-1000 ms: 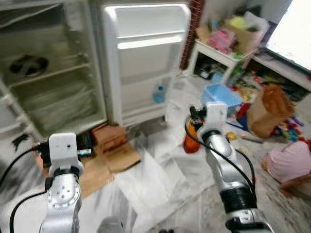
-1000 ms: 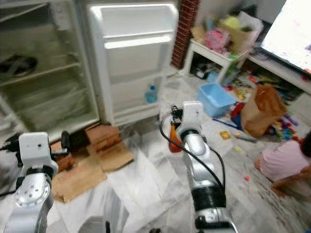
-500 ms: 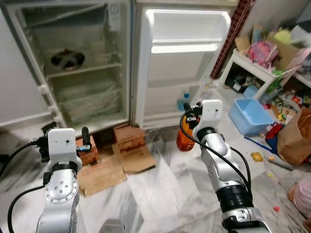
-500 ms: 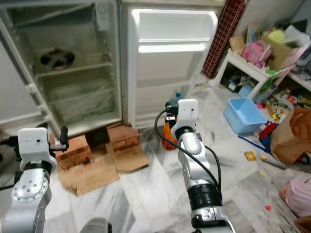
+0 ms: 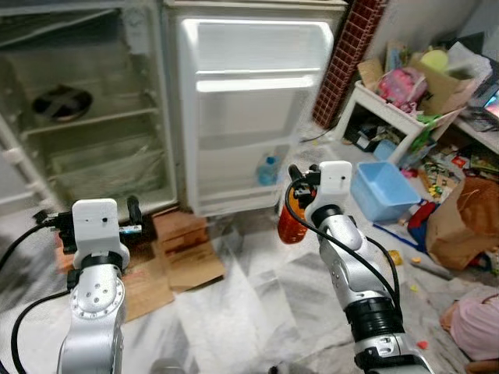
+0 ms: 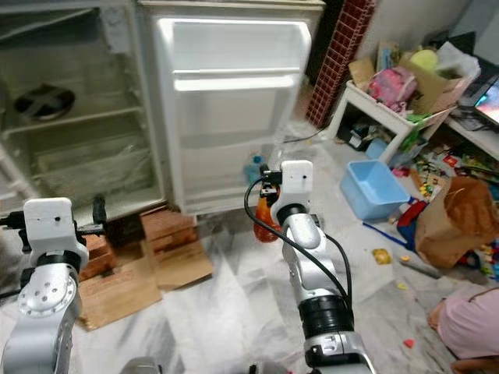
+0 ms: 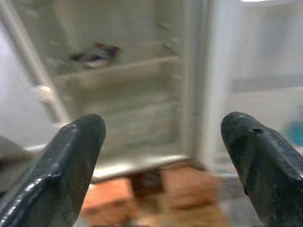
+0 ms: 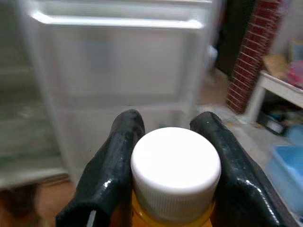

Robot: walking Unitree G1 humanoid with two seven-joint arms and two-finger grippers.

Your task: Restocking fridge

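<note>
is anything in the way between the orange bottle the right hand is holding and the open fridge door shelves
Nothing visible blocks it. The right hand grips the orange bottle by its neck, facing the open fridge door. A blue-capped bottle already stands in the lowest door shelf, taking some space there.

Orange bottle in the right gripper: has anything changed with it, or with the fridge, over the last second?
Little among the things: the whole head view shifted, so the camera moved. The right gripper still has its fingers clamped round the orange bottle below its white cap. The left gripper stays open and holds nothing. The fridge door is still open, the small blue bottle still in its lower shelf.
</note>
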